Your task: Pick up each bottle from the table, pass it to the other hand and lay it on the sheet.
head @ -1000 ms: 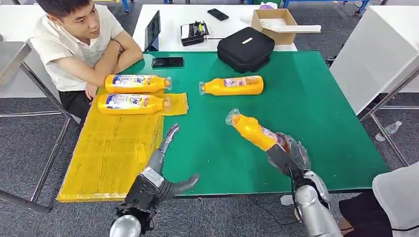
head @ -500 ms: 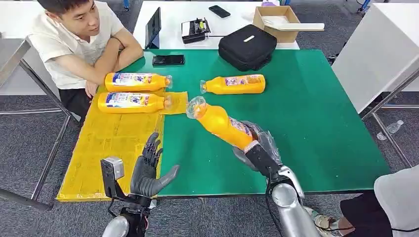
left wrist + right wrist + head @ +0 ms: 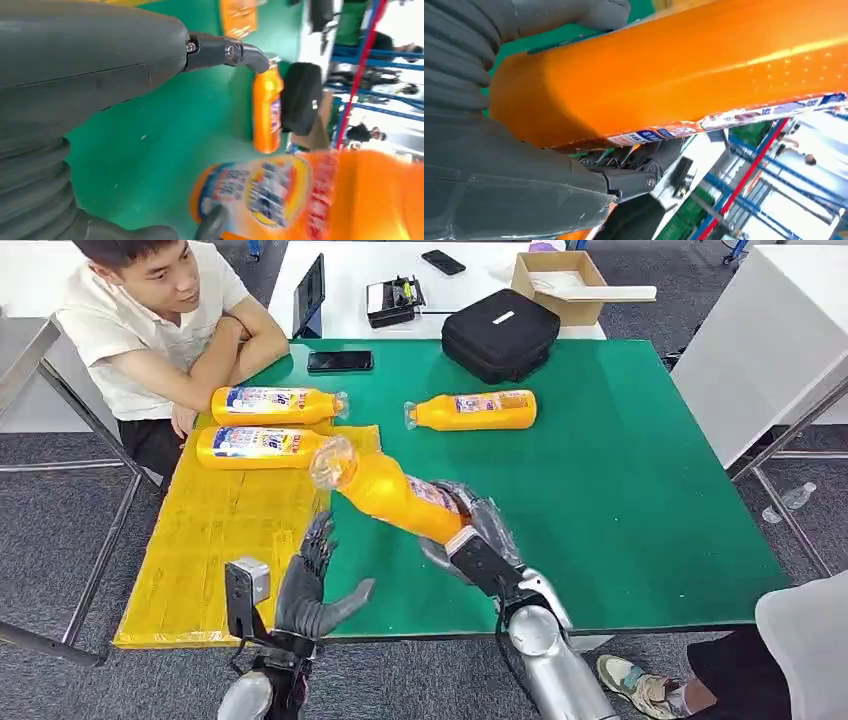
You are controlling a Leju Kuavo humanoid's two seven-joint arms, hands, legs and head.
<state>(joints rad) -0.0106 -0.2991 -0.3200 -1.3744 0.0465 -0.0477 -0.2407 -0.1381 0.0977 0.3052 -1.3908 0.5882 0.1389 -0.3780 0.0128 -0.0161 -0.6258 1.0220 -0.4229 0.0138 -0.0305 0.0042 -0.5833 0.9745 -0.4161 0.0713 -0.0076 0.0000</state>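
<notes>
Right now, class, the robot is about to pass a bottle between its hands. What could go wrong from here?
1. The right hand holds the orange bottle near its base, tilted, with most of it overhanging; it could slip before the open left hand closes on it.
2. The neck hangs close above the two bottles on the yellow sheet; swinging lower could knock the nearer bottle.

A green table (image 3: 640,490) is being flanked by white tables (image 3: 345,280) on grey carpet (image 3: 60,540); blue racking (image 3: 367,107) is being seen beyond.
</notes>
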